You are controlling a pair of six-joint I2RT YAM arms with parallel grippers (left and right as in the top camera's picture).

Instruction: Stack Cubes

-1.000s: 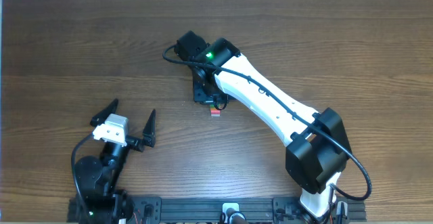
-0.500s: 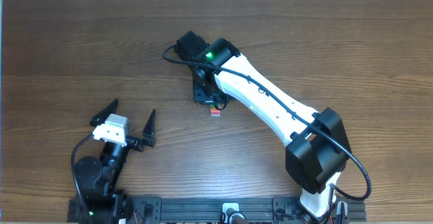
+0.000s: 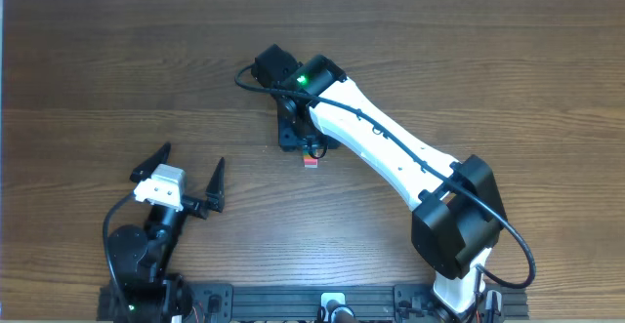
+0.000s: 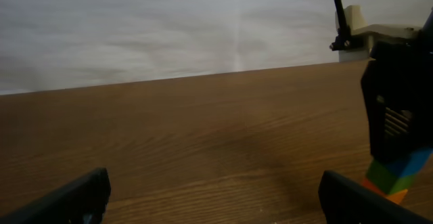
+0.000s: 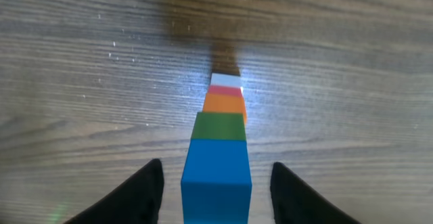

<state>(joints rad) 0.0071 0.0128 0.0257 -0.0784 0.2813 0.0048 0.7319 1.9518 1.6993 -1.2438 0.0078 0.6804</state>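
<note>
Stack of cubes [image 5: 220, 129]: a five-high column stands near the middle of the wooden surface [image 3: 469, 60], a little toward the right arm's side.

Order, top to bottom: blue cube [image 5: 216, 183], green cube [image 5: 219, 126], orange cube [image 5: 224, 103], red cube [image 5: 224, 89], white cube [image 5: 226, 80] resting on the wood.

Right gripper [image 5: 215, 164]: poised directly over the column, fingers parted to either side of the blue cube with a strip of wood showing on each side; they grip nothing.

Right arm [image 3: 391, 147]: the white arm stretches from its base diagonally across to the centre, its black wrist above the stack.

From the side: the left wrist view catches the blue, green and orange cubes under the right gripper's dark body.

Left gripper [image 3: 192, 157]: low on the left side of the surface, well apart from the stack, fingers spread wide and empty.

Surface: dark wood grain, with a bright glare patch beside the stack's base.
</note>
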